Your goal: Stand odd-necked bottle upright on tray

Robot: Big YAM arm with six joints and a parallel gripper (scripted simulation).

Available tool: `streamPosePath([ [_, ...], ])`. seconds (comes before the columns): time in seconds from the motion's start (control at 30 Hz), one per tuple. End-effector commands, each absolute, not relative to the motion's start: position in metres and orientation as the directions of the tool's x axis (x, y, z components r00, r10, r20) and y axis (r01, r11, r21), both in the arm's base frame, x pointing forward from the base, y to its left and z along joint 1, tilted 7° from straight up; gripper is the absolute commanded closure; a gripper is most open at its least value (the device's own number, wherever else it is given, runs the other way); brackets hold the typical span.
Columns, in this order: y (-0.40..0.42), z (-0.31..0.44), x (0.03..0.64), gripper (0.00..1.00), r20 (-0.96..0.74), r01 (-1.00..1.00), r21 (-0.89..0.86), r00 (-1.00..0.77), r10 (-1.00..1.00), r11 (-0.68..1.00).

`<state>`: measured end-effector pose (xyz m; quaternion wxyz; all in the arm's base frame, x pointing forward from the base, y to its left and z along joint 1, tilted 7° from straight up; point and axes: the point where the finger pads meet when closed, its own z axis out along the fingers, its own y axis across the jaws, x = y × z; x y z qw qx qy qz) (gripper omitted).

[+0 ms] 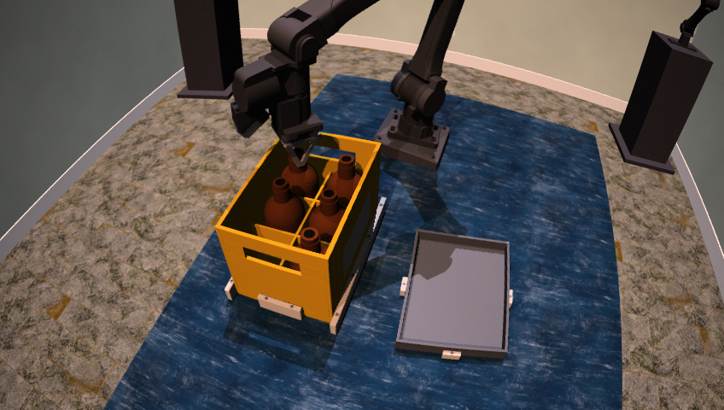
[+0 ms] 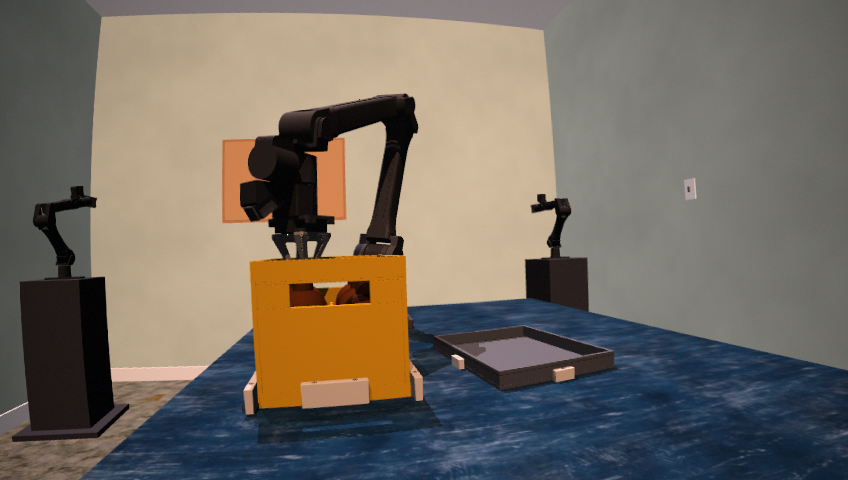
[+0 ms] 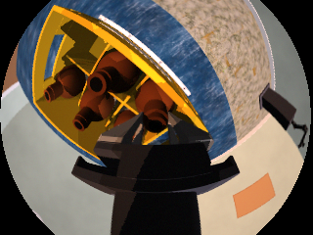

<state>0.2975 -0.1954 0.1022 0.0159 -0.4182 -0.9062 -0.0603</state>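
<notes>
The yellow crate (image 1: 284, 287) (image 2: 333, 333) (image 3: 41, 73) holds five brown bottles, all standing in its compartments. My gripper (image 1: 300, 163) (image 2: 302, 251) (image 3: 155, 116) points down into the crate's back left compartment in the top view. It is shut on the neck of the back left bottle (image 1: 300, 178) (image 3: 153, 95), which is still down in its compartment. The other bottles include the middle left one (image 1: 284, 209), the middle right one (image 1: 326, 218) and the back right one (image 1: 346, 175). The grey tray (image 1: 462, 304) (image 2: 520, 356) holds nothing. I cannot tell the necks' thicknesses apart.
The front right bottle (image 1: 310, 241) stands near the crate wall. Dividers (image 1: 305, 223) separate the compartments. Pale blocks, such as the front one (image 1: 280, 306) (image 2: 335, 393), sit around the crate, and smaller ones around the tray. The tray lies right of the crate.
</notes>
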Motion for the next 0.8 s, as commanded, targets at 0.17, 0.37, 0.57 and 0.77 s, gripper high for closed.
streamPosePath([
  [0.17,-0.199,0.106,0.303,1.0,0.074,0.759,0.096,-0.65,0.756,0.644],
  [0.37,-0.206,0.125,0.31,1.0,0.033,0.756,0.105,-0.652,0.758,0.646],
  [0.57,-0.209,0.133,0.311,1.0,0.018,0.755,0.108,-0.652,0.758,0.647],
  [0.77,-0.211,0.139,0.309,1.0,0.017,0.755,0.108,-0.652,0.758,0.647],
])
